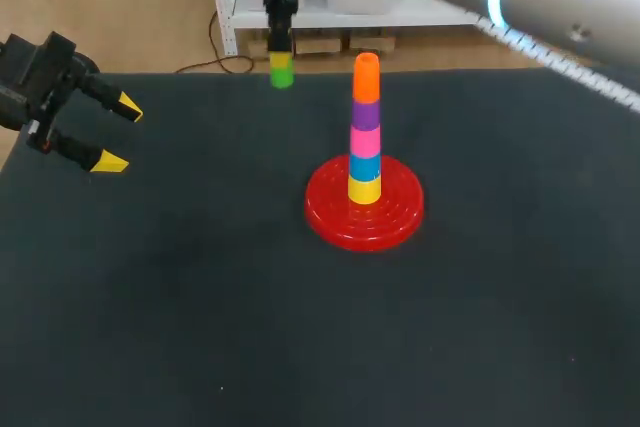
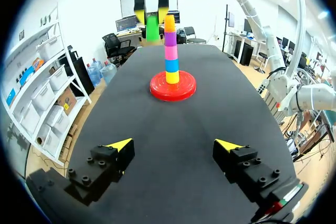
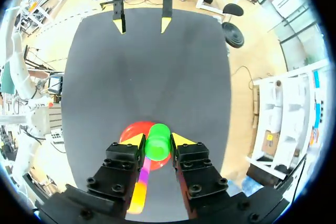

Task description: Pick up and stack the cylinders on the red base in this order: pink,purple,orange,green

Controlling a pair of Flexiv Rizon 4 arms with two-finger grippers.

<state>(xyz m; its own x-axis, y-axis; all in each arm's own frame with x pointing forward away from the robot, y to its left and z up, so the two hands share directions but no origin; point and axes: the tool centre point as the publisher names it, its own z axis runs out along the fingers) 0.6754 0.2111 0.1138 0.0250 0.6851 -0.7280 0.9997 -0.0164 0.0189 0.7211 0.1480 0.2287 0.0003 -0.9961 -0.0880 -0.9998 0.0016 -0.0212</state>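
On the red base (image 1: 330, 217) stands a peg stack (image 1: 365, 132): yellow, blue, pink, purple, orange from bottom to top. My right gripper (image 1: 282, 59) hangs above the table's far edge, left of the stack's top, shut on a green cylinder (image 1: 282, 76). The right wrist view shows the green cylinder (image 3: 157, 148) between both fingers, with the red base (image 3: 130, 131) and the stack (image 3: 140, 187) beneath. At the table's left side my left gripper (image 1: 110, 133) stands open and holds nothing. From it the stack (image 2: 171, 51), the base (image 2: 173, 86) and the green cylinder (image 2: 152, 29) lie far ahead.
The black tabletop (image 1: 200, 307) stretches around the base on all sides. Its far edge runs just behind the right gripper, and its left edge lies under the left arm.
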